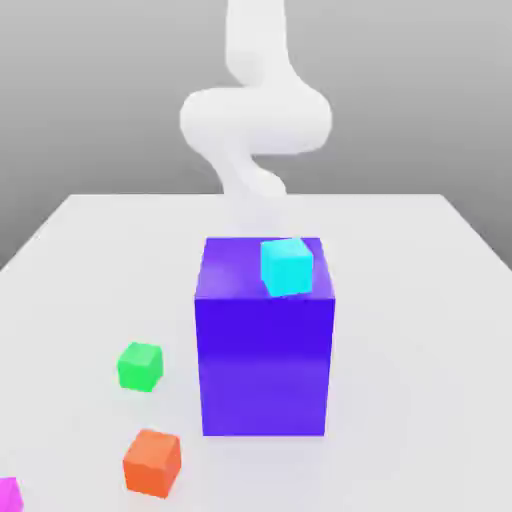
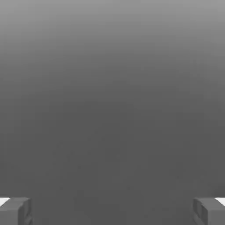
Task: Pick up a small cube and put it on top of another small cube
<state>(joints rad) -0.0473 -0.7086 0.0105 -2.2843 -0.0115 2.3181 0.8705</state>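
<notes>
Apparently plain white, rounded arm (image 1: 256, 120)

The large cube (image 1: 264, 365) was blue-violet, the small cube on it (image 1: 287, 268) bright cyan. Of the other small cubes, one (image 1: 140, 367) was green, one (image 1: 152, 464) orange, one (image 1: 9, 496) magenta-pink. The robot arm (image 1: 256, 120) and the table (image 1: 400, 330) were plain white.

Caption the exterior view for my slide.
Cyan cube atop a large blue-violet block, green and orange cubes nearby.
</notes>
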